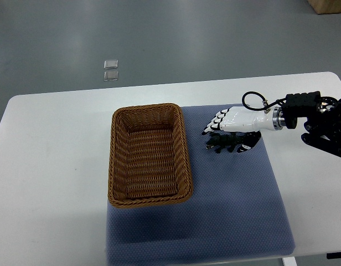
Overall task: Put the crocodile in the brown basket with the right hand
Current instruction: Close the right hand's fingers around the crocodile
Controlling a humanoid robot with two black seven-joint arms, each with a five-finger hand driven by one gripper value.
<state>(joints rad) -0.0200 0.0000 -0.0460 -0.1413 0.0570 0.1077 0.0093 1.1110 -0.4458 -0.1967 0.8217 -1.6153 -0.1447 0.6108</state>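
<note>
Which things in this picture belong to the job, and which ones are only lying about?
For the job:
- crocodile
- brown basket
- right hand, above the crocodile

Lying about:
- blue mat
- white table
- two small clear squares on the floor
- box corner, top right

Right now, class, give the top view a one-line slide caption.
Open right hand hovers over the crocodile on the blue mat, beside the empty basket.
</note>
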